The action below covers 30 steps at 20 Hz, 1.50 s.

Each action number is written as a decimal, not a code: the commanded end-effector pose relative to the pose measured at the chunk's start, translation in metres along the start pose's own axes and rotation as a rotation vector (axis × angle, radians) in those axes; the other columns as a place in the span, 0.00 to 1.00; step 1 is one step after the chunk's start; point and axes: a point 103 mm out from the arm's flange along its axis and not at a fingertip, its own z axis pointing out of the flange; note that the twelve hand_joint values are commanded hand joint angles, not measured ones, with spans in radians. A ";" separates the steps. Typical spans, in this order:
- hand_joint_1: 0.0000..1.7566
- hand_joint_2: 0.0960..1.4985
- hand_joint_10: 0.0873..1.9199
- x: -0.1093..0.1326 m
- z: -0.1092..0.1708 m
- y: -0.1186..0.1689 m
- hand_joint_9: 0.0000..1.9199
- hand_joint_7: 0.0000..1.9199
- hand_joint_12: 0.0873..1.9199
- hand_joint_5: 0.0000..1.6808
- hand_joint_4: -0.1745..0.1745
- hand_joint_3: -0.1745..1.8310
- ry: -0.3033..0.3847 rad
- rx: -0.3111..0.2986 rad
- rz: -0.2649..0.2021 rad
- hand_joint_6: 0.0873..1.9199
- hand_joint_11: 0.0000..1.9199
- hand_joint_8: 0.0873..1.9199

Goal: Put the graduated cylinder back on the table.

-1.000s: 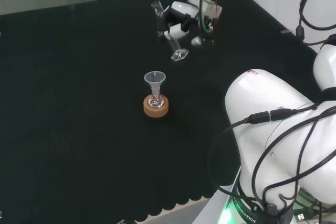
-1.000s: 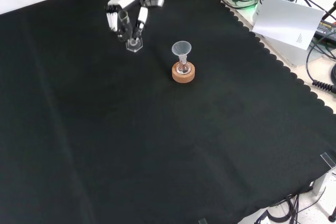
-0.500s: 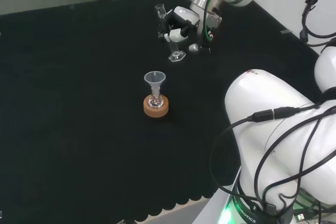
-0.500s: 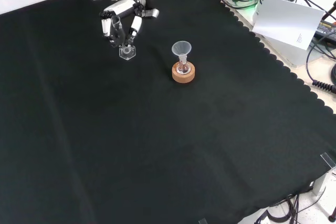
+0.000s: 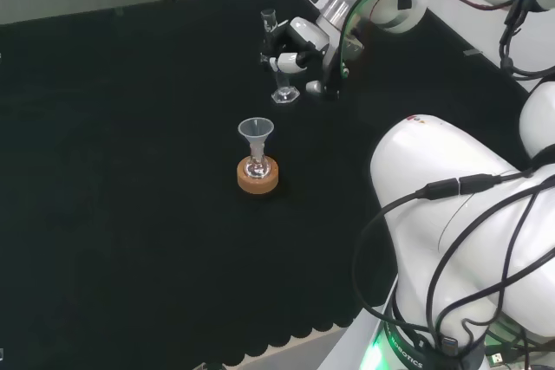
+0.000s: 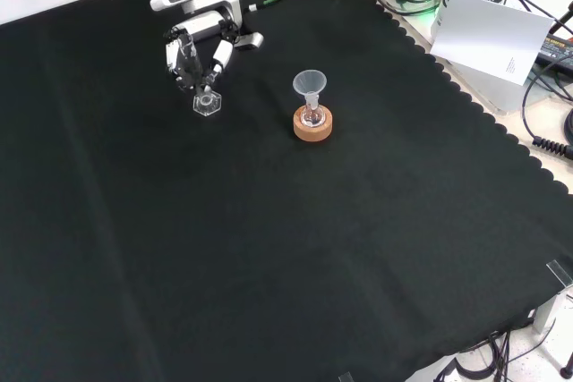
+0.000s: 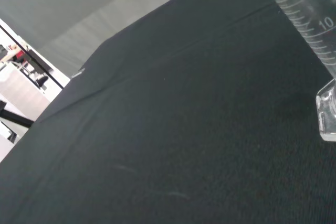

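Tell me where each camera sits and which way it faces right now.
Head view: behind and above the arm's base, looking over the white links at the bench; robot hand grips the graduated cylinder.
Front view: opposite side, looking down on the black cloth; the robot hand enters from the top.
Wrist view: at the wrist, looking past the cylinder's scale along the cloth.
Head and front views share the cylinder and the funnel on its cork ring.

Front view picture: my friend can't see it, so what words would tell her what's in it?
A black and white robot hand holds a clear graduated cylinder upright, fingers curled round it, its base above the black cloth. To its right, a small funnel sits in a flask on a cork ring.
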 end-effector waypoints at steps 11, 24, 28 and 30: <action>0.72 0.71 0.00 -0.024 0.024 0.016 0.74 0.55 0.37 0.61 0.00 0.09 0.033 -0.073 0.010 0.46 0.60 0.45; 0.72 0.72 0.00 -0.029 0.035 0.018 0.74 0.53 0.38 0.59 0.00 0.09 0.061 -0.087 0.022 0.48 0.60 0.47; 0.72 0.72 0.00 -0.030 0.039 0.016 0.73 0.52 0.39 0.58 0.00 0.09 0.060 -0.076 0.018 0.50 0.58 0.49; 0.72 0.73 0.00 -0.030 0.039 0.014 0.72 0.52 0.40 0.58 0.00 0.09 0.062 -0.070 0.015 0.51 0.58 0.50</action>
